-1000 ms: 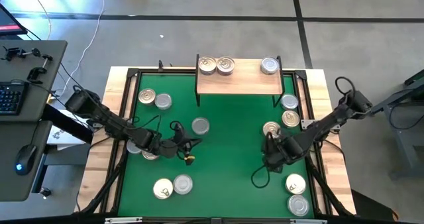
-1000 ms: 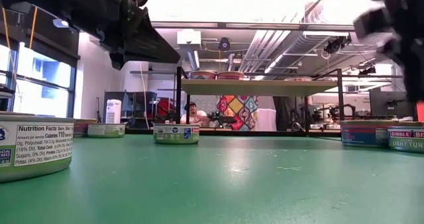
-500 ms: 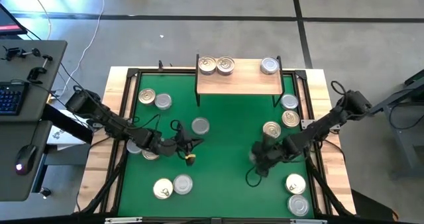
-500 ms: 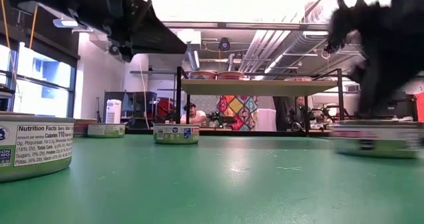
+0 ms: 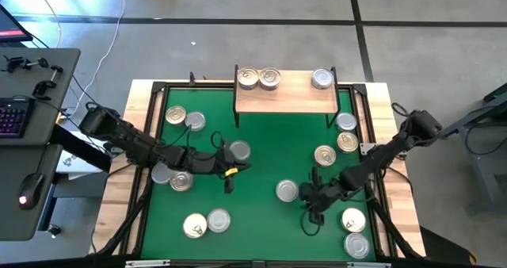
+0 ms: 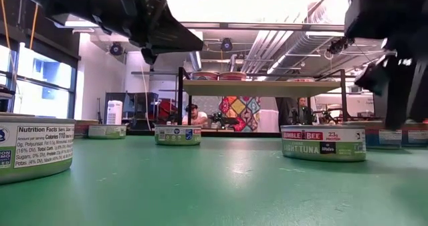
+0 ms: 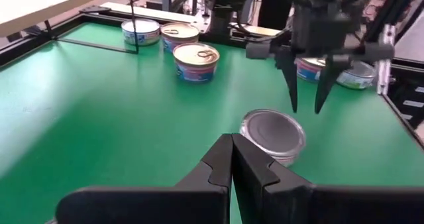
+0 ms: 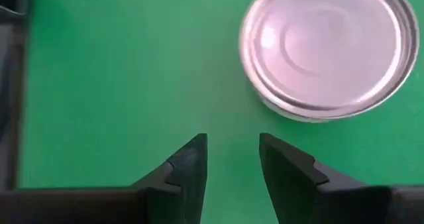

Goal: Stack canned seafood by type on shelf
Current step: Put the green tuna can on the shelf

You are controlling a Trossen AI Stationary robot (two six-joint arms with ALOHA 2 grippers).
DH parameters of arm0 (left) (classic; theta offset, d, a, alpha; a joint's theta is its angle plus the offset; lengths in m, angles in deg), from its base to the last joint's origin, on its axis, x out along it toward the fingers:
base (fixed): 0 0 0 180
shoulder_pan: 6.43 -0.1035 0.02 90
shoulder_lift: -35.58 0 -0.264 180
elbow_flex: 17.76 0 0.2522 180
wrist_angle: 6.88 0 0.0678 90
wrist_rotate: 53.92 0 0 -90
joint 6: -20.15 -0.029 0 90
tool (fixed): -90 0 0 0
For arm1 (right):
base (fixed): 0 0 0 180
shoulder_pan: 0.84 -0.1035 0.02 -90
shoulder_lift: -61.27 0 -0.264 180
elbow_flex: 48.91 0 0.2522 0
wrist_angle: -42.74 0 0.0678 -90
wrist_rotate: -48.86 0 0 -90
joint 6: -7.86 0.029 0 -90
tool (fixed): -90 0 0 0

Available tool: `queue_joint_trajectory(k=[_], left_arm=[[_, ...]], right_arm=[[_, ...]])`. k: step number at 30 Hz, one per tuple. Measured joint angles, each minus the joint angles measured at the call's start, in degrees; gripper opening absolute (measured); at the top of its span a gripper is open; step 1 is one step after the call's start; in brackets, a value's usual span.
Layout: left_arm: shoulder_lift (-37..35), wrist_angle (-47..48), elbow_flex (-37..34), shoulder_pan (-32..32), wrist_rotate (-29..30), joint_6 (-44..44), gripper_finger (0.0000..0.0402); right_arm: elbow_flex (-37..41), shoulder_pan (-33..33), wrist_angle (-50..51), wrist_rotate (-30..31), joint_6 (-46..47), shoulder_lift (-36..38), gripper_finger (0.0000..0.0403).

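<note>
The right pincer (image 5: 310,195) hangs just beside a silver tin (image 5: 287,191) on the green mat (image 5: 261,212), its fingers parted with nothing between them; the wrist view shows the tin (image 8: 329,47) lying off to one side of the gap, not in it. The left pincer (image 5: 236,170), clenched and empty, waits close to another silver tin (image 5: 239,150) near mid-mat. The shelf (image 5: 287,93) at the far edge carries two gold-lidded tins (image 5: 259,78) side by side and one silver tin (image 5: 322,79) near its right end; the rest are scattered over the mat. The likely risk: the fingers close off-centre and nudge the tin sideways instead of gripping it, since the gap looks narrower than the tin. Any lift towards the shelf could also clip its black legs, or land the silver tin on the gold pair.
</note>
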Motion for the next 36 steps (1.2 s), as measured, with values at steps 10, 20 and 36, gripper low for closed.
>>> queue_joint_trajectory(k=[10, 20, 36], left_arm=[[8.21, -7.59, 2.27, -0.06, -3.53, -0.14, 0.0000], [22.09, -7.44, 13.33, -0.94, -10.28, -0.35, 0.0000], [29.71, 13.23, 24.98, -7.81, -15.01, 1.09, 0.0000]], right_arm=[[-0.79, 8.35, 8.35, 14.72, -1.56, -2.36, 0.0133], [-1.77, 1.07, 6.76, 23.56, -8.77, 0.97, 0.0133], [7.19, -7.36, -14.03, 31.85, 1.87, 0.54, 0.0133]])
